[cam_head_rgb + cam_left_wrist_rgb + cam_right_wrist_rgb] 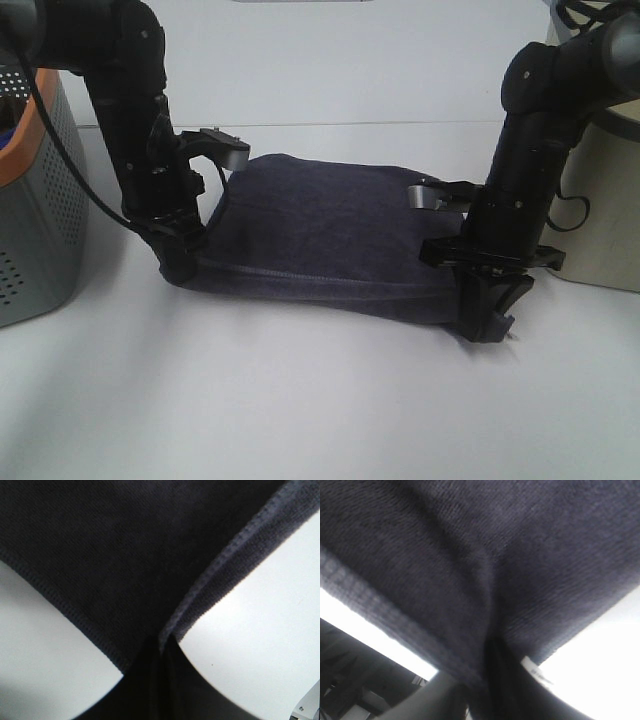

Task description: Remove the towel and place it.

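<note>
The white counter [320, 400] carries the dark navy towel [320, 230], spread between both arms. The left hand [182, 262] is clenched on its near-left corner hem. The right hand [490, 318] sits at the near-right corner, beside the white tag [536, 671]; whether it grips, I cannot tell.

Dark navy terry towel [320, 235] spread on the white table [300, 400].
The cloth lies broadly open with its stitched hem along the near edge; its two near corners are pinched up, a small white tag [536, 672] showing at the right corner.
</note>
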`<state>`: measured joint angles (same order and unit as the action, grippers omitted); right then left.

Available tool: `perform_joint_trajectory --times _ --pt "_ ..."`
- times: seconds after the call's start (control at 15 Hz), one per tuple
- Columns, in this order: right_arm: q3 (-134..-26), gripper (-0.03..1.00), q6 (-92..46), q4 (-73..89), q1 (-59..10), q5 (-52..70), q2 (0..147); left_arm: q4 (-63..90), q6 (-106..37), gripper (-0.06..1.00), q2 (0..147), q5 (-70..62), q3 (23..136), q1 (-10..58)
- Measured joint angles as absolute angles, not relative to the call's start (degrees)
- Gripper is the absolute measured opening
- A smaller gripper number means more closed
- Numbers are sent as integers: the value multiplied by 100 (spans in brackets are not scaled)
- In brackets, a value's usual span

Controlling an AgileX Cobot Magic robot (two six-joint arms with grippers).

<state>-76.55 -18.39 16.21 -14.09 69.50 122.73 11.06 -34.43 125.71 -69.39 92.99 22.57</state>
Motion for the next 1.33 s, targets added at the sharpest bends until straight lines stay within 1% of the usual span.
perform_joint_trajectory --times 0.07,0.13,0.2,0.27,0.33,0.4,0.47,0.53,0.73,0.87,1.13,1.33 --pt "-7655 27 -1679 1627 -1409 6950 12273 1083 -3426 0 12571 -6939 9299 2257" --pt "-7655 40 -1507 1633 -1409 6950 12273 1060 -3369 2 12571 -6939 9299 2257" --pt "-7655 51 -1318 1650 -1409 6956 12273 1049 -3335 9 12571 -6939 9299 2257" --pt "-7655 58 -1152 1650 -1444 6956 12261 1049 -3237 31 12571 -6939 9299 2257" --pt "-7655 62 -1100 1639 -1473 6956 12233 1054 -3100 47 12571 -6939 9299 2257" --pt "-7632 64 -1020 1644 -1547 6956 12095 1054 -2934 61 12571 -6939 9299 2257" --pt "-7632 65 -951 1639 -1570 6961 11981 1054 -2796 70 12571 -6939 9299 2257" --pt "-7632 66 -911 1627 -1593 6961 11832 1054 -2693 74 12571 -6944 9299 2257" --pt "-7643 66 -768 1553 -1599 6967 11196 1054 -2492 77 12450 -6944 9299 2257" --pt "-7895 66 -510 1461 -1599 6967 10726 1054 -2378 77 12175 -6950 9322 2257" --pt "-8961 66 -304 1404 -1599 6979 9992 1071 -2206 76 11482 -6950 9717 2257" --pt "-9694 66 206 980 -1599 6990 9591 1117 -1495 76 11024 -6967 10353 2246"
